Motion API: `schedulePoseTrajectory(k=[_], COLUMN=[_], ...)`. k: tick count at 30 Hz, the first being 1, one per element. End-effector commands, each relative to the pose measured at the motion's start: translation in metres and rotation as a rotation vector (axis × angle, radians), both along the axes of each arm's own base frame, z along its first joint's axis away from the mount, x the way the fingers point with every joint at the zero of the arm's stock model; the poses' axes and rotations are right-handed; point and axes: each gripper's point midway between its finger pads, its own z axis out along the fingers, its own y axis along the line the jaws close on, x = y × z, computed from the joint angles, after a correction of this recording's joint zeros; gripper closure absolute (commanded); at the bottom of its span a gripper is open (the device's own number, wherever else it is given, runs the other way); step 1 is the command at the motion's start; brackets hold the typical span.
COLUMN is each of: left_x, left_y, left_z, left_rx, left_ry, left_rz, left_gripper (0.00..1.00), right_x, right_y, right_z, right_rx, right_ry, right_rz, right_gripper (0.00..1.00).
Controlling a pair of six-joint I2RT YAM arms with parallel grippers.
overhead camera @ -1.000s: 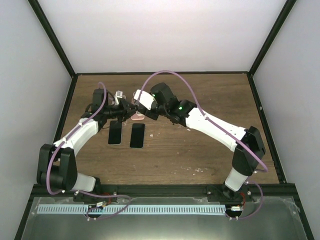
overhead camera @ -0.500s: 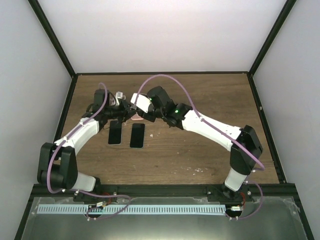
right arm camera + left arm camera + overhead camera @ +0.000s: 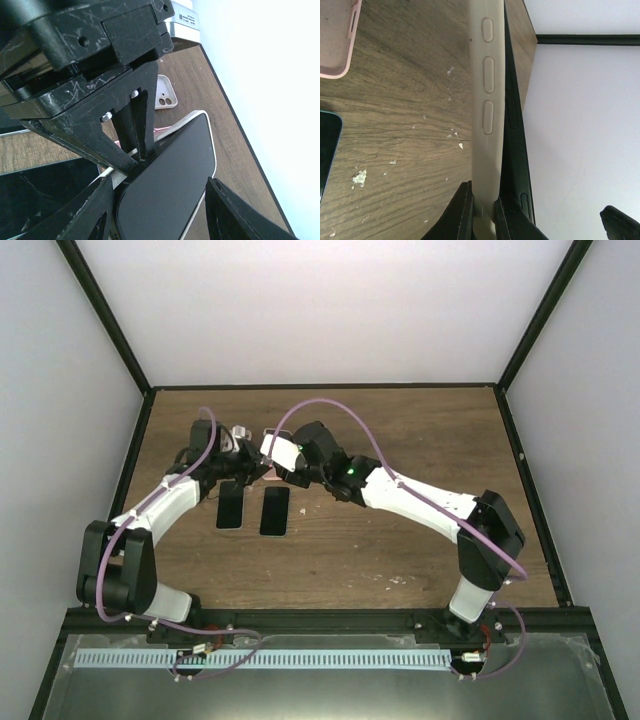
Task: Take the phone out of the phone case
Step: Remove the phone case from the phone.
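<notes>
- Top view: my left gripper (image 3: 250, 465) and right gripper (image 3: 273, 467) met nose to nose above the wooden table (image 3: 400, 540). What sat between them was too small to make out. Two bare black phones (image 3: 230, 508) lay flat on the table just below and nearside of both grippers.
- Left wrist view: my left gripper was clenched on the side wall of the cream phone case (image 3: 485, 100), which ran straight out ahead of my fingers (image 3: 462, 215). The black phone (image 3: 515, 140) lay against the case's right side. One finger seemed wedged between wall and phone. A pink case (image 3: 337, 40) lay on the table far ahead and to my left.
- Right wrist view: my right gripper's jaws stood either side of the phone, its dark screen facing my wrist. I could not tell whether they pressed its edges or only straddled it. The left gripper's fingers pinched the case rim just ahead of my left finger.
- Handling, as I judged it: the case looked soft and rubbery, so its lip should peel if pulled at a corner. The phone looked stiff, slick-faced and breakable, so it was best gripped across its long edges and kept low.
</notes>
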Motion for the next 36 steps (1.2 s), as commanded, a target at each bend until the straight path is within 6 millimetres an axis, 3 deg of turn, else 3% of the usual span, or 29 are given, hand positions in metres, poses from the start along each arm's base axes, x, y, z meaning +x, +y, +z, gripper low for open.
schedulePoseTrajectory(k=[1,15,27,32,36], left_x=[-0.001,0.001,0.000,-0.002,-0.003], left_y=[-0.013,-0.013,-0.012,-0.013,-0.014], left_z=[0.045,0.043,0.043,0.046,0.049], left_rx=[-0.088,-0.115,-0.105,-0.110,-0.125], left_ry=[-0.126,-0.113,-0.126,-0.135,-0.139], left_rz=[-0.078,-0.073,-0.074,-0.079,-0.090], left_gripper=[1.00,1.00,1.00,1.00,1.00], right_x=[0.007,0.008,-0.005,0.007,0.025], right_y=[-0.023,-0.032,-0.017,-0.022,-0.035], right_z=[-0.042,-0.046,-0.024,-0.019,-0.029], right_rx=[-0.134,-0.153,-0.050,-0.071,-0.163], right_ry=[0.036,0.001,0.077,0.008,-0.123], right_rz=[-0.072,-0.097,-0.035,-0.082,-0.138], right_gripper=[0.50,0.46,0.44,0.48,0.51])
